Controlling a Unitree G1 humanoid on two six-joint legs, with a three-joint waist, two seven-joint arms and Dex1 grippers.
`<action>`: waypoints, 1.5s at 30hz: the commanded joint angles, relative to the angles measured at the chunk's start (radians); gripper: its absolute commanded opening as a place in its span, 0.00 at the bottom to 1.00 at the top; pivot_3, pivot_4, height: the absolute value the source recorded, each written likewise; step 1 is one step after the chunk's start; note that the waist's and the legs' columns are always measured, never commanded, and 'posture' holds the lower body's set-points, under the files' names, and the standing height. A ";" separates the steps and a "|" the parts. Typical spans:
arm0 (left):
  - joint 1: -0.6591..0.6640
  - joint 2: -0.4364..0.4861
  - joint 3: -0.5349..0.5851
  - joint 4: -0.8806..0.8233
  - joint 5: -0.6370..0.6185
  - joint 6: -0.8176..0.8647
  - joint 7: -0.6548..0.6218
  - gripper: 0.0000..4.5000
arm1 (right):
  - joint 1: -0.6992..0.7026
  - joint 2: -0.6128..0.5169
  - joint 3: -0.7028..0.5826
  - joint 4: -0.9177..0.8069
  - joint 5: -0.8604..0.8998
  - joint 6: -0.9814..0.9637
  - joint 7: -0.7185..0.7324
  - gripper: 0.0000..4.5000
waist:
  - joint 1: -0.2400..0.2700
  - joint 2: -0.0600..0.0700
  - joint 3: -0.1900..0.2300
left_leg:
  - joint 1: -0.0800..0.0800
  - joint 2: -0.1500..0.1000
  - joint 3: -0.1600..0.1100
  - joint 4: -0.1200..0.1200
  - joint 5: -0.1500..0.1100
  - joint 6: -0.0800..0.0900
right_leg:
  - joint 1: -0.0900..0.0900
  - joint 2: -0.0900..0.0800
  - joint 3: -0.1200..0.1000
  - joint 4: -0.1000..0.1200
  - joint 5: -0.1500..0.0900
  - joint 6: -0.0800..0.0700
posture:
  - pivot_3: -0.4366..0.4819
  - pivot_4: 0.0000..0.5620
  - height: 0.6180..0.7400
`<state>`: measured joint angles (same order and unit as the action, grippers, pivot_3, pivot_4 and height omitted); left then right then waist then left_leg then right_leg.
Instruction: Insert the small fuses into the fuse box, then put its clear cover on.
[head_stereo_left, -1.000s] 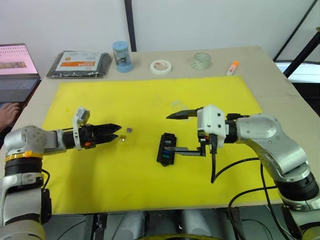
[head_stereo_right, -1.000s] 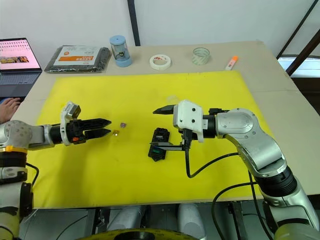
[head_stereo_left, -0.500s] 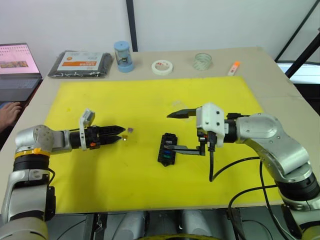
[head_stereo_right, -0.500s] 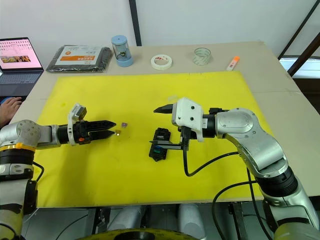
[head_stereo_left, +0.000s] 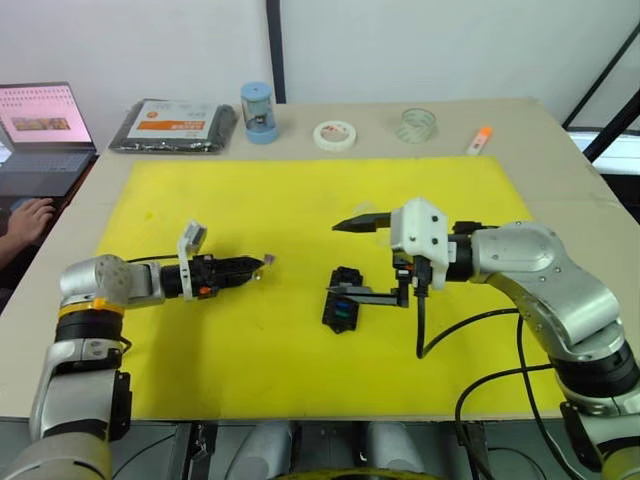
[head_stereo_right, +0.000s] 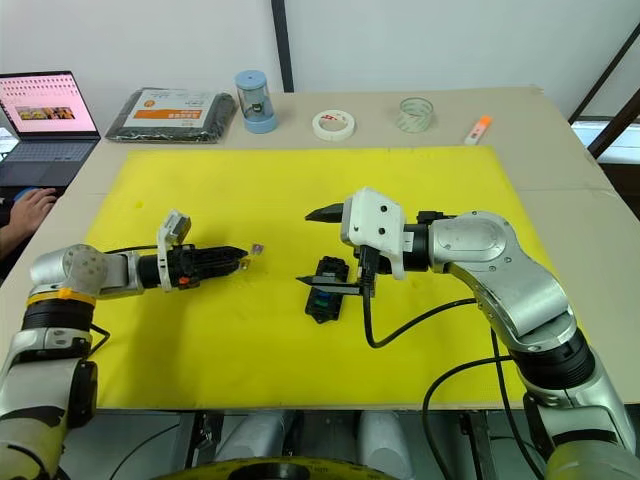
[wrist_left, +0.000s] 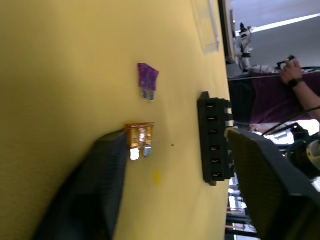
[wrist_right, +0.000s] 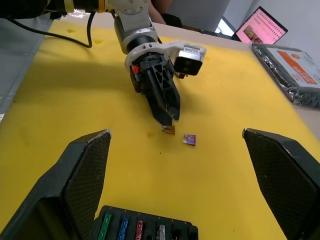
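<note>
Two loose fuses lie beside the fuse box (head_stereo_right: 324, 289). The amber fuse (wrist_left: 139, 138) is touched by the left gripper (head_stereo_right: 238, 255), whose grip cannot be told, ready for insertion. The right gripper (wrist_right: 175, 165) is spread wide, empty, above the box.

Lab workbench: yellow mat (head_stereo_left: 300, 210), laptop (head_stereo_left: 40, 125), tape rolls (head_stereo_left: 334, 134).

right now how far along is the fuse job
Done: four fuses, green, blue, red and pale, stand in the fuse box. In hand: the left gripper is at the amber fuse, the purple fuse lying beside it on the mat. Left: those two go in, then the clear cover. The right gripper hangs open at the box.
</note>
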<state>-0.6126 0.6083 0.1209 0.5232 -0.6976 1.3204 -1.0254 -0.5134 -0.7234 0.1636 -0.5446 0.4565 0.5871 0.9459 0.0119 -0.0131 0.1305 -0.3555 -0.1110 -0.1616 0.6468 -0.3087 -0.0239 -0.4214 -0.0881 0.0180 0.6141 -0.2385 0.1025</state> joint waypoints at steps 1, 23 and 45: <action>0.024 -0.008 -0.028 0.027 0.029 -0.007 0.009 0.39 | -0.004 0.002 -0.029 -0.033 0.016 -0.004 -0.008 1.00 | -0.001 0.000 0.000 | 0.000 0.000 0.000 0.000 0.000 0.000 | 0.000 0.000 0.000 0.000 0.000 0.000 | 0.48 0.27 1.00; 0.152 0.063 -0.055 -0.727 0.021 -0.491 -0.189 0.01 | -0.060 0.036 -0.096 -0.018 0.209 0.301 -0.136 1.00 | 0.001 0.000 0.000 | -0.002 0.003 0.001 -0.001 0.000 0.000 | -0.001 -0.001 0.002 -0.001 0.000 0.000 | 0.48 0.27 1.00; 0.089 -0.049 -0.203 -0.662 0.297 -1.193 -0.217 0.00 | -0.088 0.040 0.036 0.007 0.051 0.197 -0.120 0.56 | -0.001 0.000 0.000 | -0.002 0.003 0.002 -0.001 0.000 0.000 | -0.002 0.001 0.000 -0.002 0.000 0.000 | 0.48 0.27 1.00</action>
<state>-0.5076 0.5614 -0.0740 -0.1202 -0.4017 0.1374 -1.2480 -0.5900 -0.6870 0.2128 -0.5241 0.5152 0.8052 0.8225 0.0105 -0.0131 0.1308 -0.3573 -0.1080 -0.1594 0.6460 -0.3088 -0.0237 -0.4234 -0.0875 0.0185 0.6128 -0.2384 0.1023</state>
